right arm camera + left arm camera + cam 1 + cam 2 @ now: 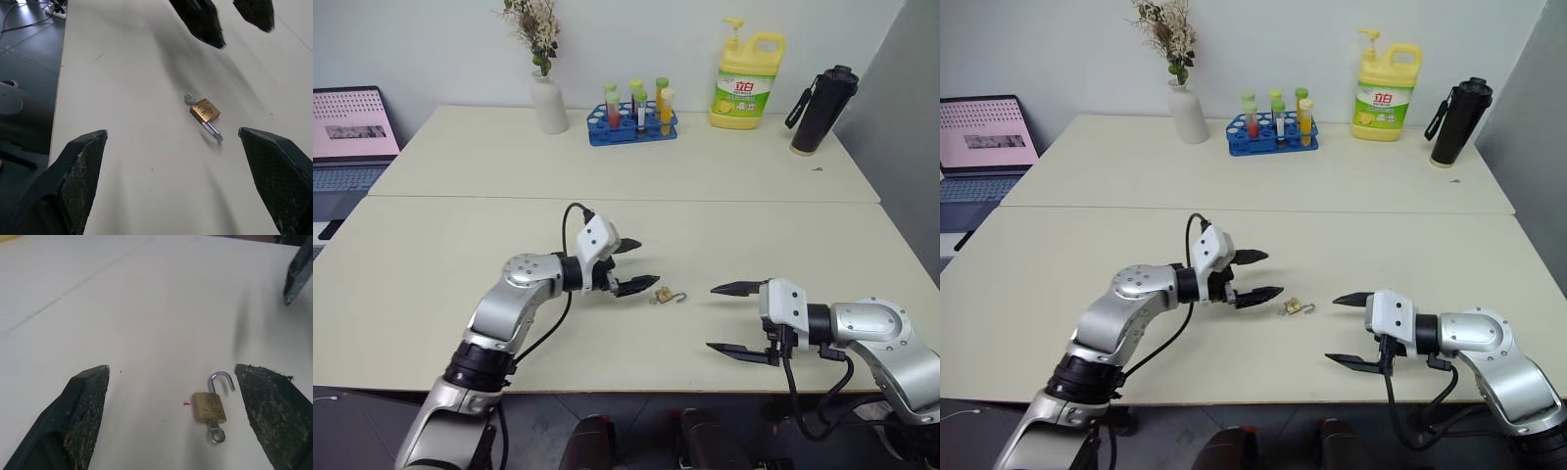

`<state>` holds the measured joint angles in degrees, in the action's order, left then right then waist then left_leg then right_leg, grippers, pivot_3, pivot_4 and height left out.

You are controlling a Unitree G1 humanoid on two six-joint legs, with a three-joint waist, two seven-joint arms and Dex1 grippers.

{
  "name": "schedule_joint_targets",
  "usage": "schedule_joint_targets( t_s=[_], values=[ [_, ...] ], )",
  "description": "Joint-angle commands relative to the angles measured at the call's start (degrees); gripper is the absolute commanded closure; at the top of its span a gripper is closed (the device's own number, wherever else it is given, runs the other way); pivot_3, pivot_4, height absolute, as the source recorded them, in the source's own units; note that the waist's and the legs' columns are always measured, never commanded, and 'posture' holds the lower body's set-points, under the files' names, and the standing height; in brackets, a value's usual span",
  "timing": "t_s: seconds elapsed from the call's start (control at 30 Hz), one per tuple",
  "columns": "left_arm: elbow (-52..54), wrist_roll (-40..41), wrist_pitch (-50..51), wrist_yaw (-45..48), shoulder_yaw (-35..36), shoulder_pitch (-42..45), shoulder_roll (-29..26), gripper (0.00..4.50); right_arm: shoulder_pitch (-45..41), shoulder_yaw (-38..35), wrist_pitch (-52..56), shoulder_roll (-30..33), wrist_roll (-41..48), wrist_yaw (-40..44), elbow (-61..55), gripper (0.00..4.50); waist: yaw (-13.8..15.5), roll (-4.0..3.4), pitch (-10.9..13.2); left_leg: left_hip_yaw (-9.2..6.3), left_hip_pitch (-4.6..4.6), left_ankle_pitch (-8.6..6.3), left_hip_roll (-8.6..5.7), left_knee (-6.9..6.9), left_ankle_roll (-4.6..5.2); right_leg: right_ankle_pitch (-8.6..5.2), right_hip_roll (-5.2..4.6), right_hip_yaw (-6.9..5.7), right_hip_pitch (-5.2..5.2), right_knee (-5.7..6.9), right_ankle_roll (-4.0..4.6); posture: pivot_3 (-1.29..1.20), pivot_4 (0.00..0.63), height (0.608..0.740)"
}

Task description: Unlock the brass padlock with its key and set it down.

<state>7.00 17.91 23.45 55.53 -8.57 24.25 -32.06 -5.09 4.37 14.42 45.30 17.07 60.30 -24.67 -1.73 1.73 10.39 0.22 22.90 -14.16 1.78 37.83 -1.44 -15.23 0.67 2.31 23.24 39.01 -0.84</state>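
Padlock: the brass padlock (209,407) lies flat on the counter (460,245) between my two hands, shackle swung open, so I judge the unlocking done and the lock set down.
Key: the key (216,434) sits in the bottom of the lock body, only its ringed head showing.
Left hand: my left hand (630,265) hovers just beside the lock with fingers spread wide and nothing in them; the lower fingertip (644,284) is the part closest to the brass.
Right hand: my right hand (731,319) is also wide open and empty, held low over the counter near the lock on its other side, apart from it.
Step in hand: clearing away from the placed lock, as I read it.
Doing it well: I would lift the left hand up and back rather than sweep sideways, because the lower finger is near enough to nudge the small body or catch the open shackle. The right hand has more room and can pull straight back.
Around: a rack of test tubes (633,116), a white vase (548,101) with dried flowers, a yellow detergent bottle (747,83) and a black flask (821,108) stand along the far edge; a laptop (352,132) sits off to the left.
In the way: nothing stands close to the lock; the seam across the counter lies well beyond it.
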Motion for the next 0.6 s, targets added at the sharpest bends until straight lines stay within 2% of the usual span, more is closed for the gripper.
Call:
schedule_joint_targets(
  t_s=[0.03,0.13,0.2,0.37,0.6],
  values=[
    [7.27,-0.61,-2.26,1.47,2.73,-3.43,-4.99,0.21,-0.63,-1.69,-0.15,0.85,0.89,0.13,-0.84,0.0,0.02,0.0,0.0,-0.02,0.0,0.0,0.02,0.0,0.0,0.0,0.0,-0.02,0.0,-0.01,0.0,0.0,0.15,0.74],
    [11.65,-1.26,-5.62,3.37,5.49,-10.74,-10.78,0.21,-2.6,-2.01,0.77,0.87,1.63,0.57,0.91,0.0,-0.15,-0.01,0.01,0.02,-0.04,0.0,0.06,-0.04,0.0,-0.01,-0.02,0.02,0.0,-0.01,0.01,0.0,0.15,0.74],
    [13.8,0.19,-5.31,4.22,6.58,-13.34,-12.63,0.21,-3.8,-2.28,1.16,0.94,2.07,1.16,2.31,0.0,-0.02,-0.02,0.01,0.02,-0.04,0.0,0.09,-0.04,0.0,-0.01,-0.03,0.0,0.02,-0.01,0.02,0.0,0.15,0.74],
    [18.57,3.52,-2.51,3.96,8.01,-16.21,-13.41,0.21,-6.48,-1.5,1.3,2.12,2.21,4.04,5.54,0.0,0.75,0.0,0.03,-0.02,0.0,-0.01,-0.05,-0.02,0.02,-0.02,-0.27,-0.12,0.0,-0.01,0.03,0.0,0.15,0.74],
    [21.61,6.68,2.02,2.79,9.06,-16.44,-13.67,0.21,-8.43,-0.74,0.53,2.21,1.68,6.37,7.86,0.0,0.39,0.0,0.03,0.0,0.0,-0.03,0.0,-0.02,0.05,-0.02,-0.25,-0.1,0.0,-0.02,0.02,0.0,0.15,0.74]
  ],
)
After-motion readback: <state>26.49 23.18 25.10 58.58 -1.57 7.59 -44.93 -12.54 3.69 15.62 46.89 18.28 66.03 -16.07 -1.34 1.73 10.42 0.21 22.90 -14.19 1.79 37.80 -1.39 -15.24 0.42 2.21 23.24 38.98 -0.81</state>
